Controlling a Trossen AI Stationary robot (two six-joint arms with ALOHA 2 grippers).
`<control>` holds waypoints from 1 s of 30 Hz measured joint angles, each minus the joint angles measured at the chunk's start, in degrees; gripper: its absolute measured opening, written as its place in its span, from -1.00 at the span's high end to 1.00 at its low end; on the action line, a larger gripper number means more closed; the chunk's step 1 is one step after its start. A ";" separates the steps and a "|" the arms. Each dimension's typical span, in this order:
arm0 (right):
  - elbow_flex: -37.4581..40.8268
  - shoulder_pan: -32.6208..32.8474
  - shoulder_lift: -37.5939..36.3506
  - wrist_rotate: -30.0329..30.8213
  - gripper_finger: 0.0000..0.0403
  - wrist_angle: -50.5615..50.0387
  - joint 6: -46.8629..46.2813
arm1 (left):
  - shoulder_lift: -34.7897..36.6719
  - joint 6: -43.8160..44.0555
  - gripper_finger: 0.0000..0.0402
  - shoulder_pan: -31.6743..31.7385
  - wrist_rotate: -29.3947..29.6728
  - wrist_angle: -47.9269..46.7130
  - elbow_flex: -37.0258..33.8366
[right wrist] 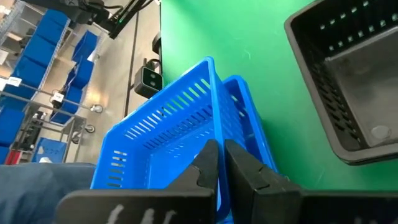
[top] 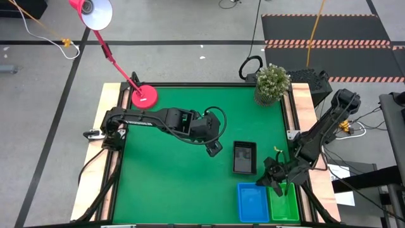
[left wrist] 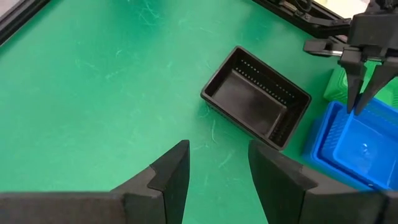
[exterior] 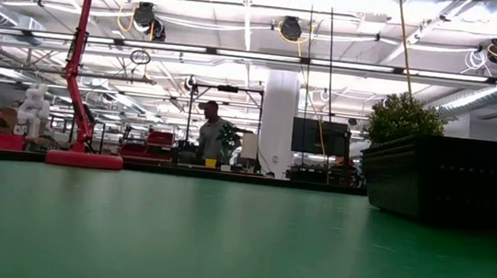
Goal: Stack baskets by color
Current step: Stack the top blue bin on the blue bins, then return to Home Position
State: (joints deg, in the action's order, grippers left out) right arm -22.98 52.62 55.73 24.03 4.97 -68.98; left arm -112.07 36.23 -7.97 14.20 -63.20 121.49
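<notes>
Baskets are sitting at the table's near right: in high view, black basket [top: 244,157] beside blue stack [top: 252,201] and green stack [top: 285,204]. Left gripper [top: 214,149] is hovering w/ jaws open, empty. In right wrist view, right gripper [right wrist: 221,163] is pinching shut on a tilted blue basket's [right wrist: 163,127] wall. Risk: thin edge grip slipping, so it's seating crooked.
</notes>
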 joint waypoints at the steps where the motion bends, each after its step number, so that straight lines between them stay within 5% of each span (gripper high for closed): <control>1: 0.00 0.00 0.20 0.00 0.98 -0.01 0.01 | 0.00 -0.06 0.19 0.00 0.17 0.00 0.00; 12: 0.00 -0.02 -0.33 -0.07 0.60 -2.39 -1.64 | 0.00 -0.29 0.19 0.20 2.17 0.00 0.00; 19: 0.00 -0.65 -7.29 -0.29 0.35 -5.22 -1.93 | 0.00 -3.43 0.19 0.17 2.40 -0.04 0.00; 23: -0.03 -2.66 -13.17 -1.86 0.35 -9.36 1.97 | 0.00 -12.91 0.19 0.40 2.39 -0.04 0.00; 30: -3.82 -9.04 -20.96 -7.21 0.51 -20.67 15.34 | 1.90 -11.99 0.19 2.57 2.63 -1.40 0.00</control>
State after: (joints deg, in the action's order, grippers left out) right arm -26.80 43.58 34.77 16.82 -15.70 -53.64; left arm -110.17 24.24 -5.40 16.83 -64.60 121.49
